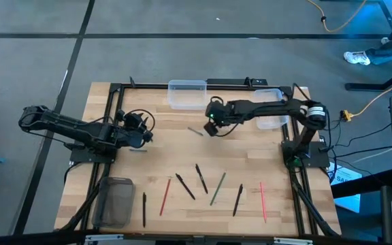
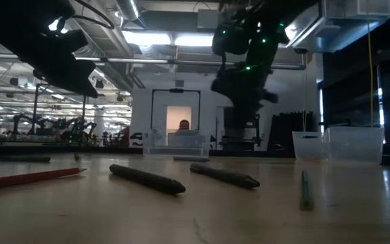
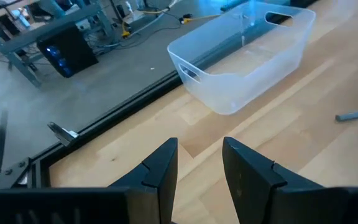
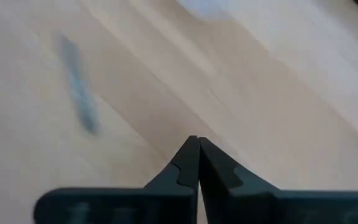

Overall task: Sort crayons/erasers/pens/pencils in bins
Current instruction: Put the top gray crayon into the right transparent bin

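My right gripper (image 1: 211, 128) is shut and empty, above the middle of the table; its shut fingers (image 4: 197, 158) point down at bare wood beside a short grey stick (image 4: 79, 93), which lies flat (image 1: 194, 131). My left gripper (image 1: 145, 131) hovers open and empty at the left; its wrist view (image 3: 199, 168) faces a clear bin (image 3: 247, 56). That clear bin (image 1: 187, 94) stands at the far middle. A second clear bin (image 1: 272, 109) stands at the far right, partly under my right arm. The dark grey bin (image 1: 116, 202) stands at the near left.
Several pens and pencils lie in a row along the near side: black pens (image 1: 185, 186) (image 1: 201, 178) (image 1: 237, 199), red pencils (image 1: 165, 196) (image 1: 263, 201) and a green pencil (image 1: 217, 188). A small bluish piece (image 1: 139, 150) lies near my left gripper.
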You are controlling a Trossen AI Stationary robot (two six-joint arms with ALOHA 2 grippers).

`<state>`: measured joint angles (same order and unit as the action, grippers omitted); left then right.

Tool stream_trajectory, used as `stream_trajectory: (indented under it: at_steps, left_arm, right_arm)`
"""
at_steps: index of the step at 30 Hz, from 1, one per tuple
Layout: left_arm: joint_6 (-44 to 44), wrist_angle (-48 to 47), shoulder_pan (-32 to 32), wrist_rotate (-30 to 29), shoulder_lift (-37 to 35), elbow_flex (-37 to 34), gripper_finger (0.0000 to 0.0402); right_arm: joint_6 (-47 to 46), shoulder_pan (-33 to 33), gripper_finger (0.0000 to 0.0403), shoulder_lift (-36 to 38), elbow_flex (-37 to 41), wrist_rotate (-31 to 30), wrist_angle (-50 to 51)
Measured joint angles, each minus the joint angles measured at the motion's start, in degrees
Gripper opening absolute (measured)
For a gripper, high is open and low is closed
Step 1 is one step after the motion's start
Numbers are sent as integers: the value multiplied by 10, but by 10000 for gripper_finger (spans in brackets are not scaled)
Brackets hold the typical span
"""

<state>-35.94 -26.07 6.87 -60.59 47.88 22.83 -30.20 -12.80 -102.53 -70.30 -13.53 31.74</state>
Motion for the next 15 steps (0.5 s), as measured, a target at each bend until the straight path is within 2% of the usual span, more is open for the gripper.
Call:
stream_trajectory:
  at_steps: [4, 11, 15]
  left_arm:
    - [0, 1, 0, -4, 0, 0, 120]
    - [1, 5, -1, -4, 0, 0, 120]
    - [4, 5, -2, -4, 0, 0, 120]
  right_arm:
    - [10, -4, 32, -28, 27, 113, -173]
    - [60, -3, 91, -115, -62, 126, -119]
    - [87, 4, 101, -157, -123, 101, -69]
